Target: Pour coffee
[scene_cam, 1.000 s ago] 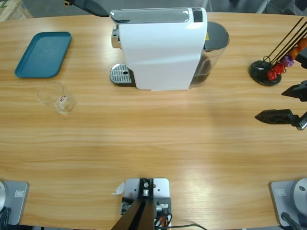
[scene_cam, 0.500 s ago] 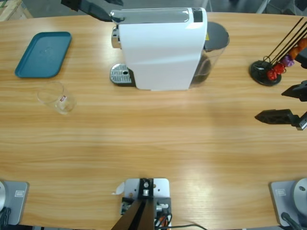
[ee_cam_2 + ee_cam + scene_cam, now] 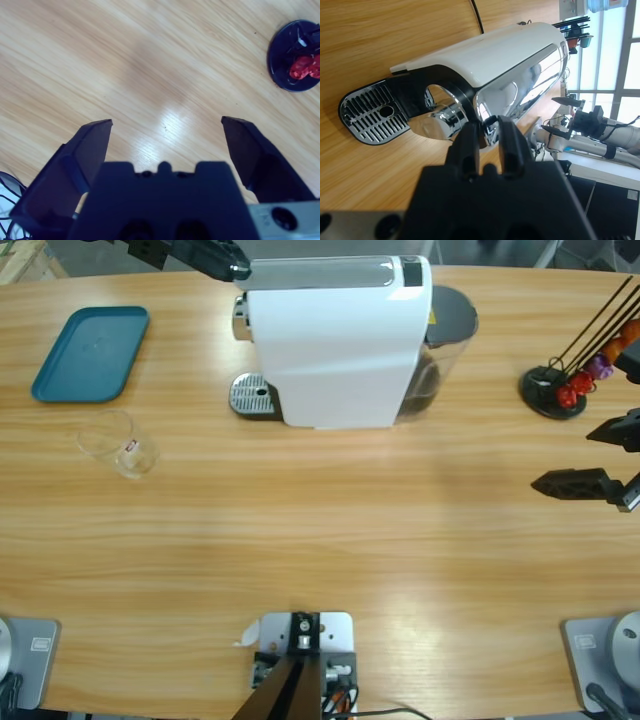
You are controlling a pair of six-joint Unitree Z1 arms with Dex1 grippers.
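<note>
One left claw [image 3: 487,131], nearly pressed together, at the coffee machine's [image 3: 340,345] chrome lever end [image 3: 520,90]; right claw [image 3: 167,137] spread, well apart.

— What do we see beyond the wooden table [image 3: 330,540]?
— In the left wrist view we find tall windows [image 3: 625,60] letting in bright daylight, with dark frames between the panes.
— And under them?
— A white robot arm and, lower in the picture, black panels.
</note>
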